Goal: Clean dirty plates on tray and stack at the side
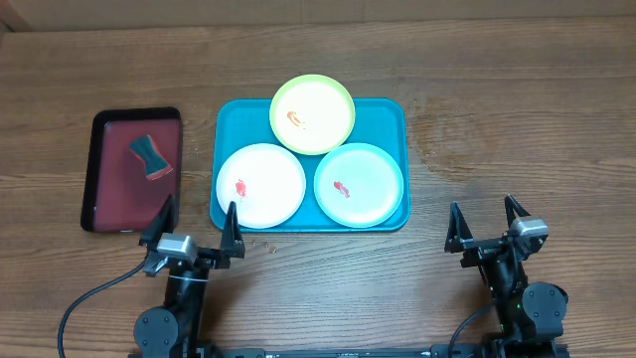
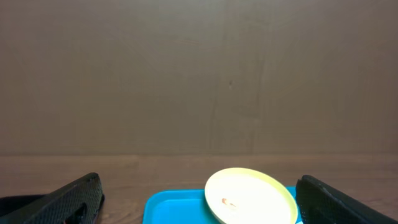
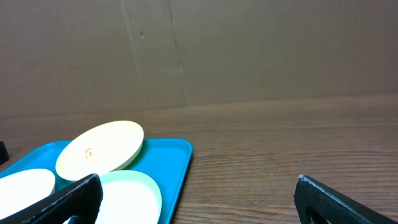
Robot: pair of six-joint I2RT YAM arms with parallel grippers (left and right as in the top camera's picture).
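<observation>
Three dirty plates (image 1: 260, 185) on the tray (image 1: 386, 111) — untouched.

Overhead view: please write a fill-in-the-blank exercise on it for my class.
The number of dirty plates on the turquoise tray is ____.
Of the left gripper and right gripper, the dark red tray lies nearer the ____ one.
The plate farthest from both grippers is ____.
Both grippers' jaws stand ____.
Missing words: three; left; yellow-green; open.
</observation>
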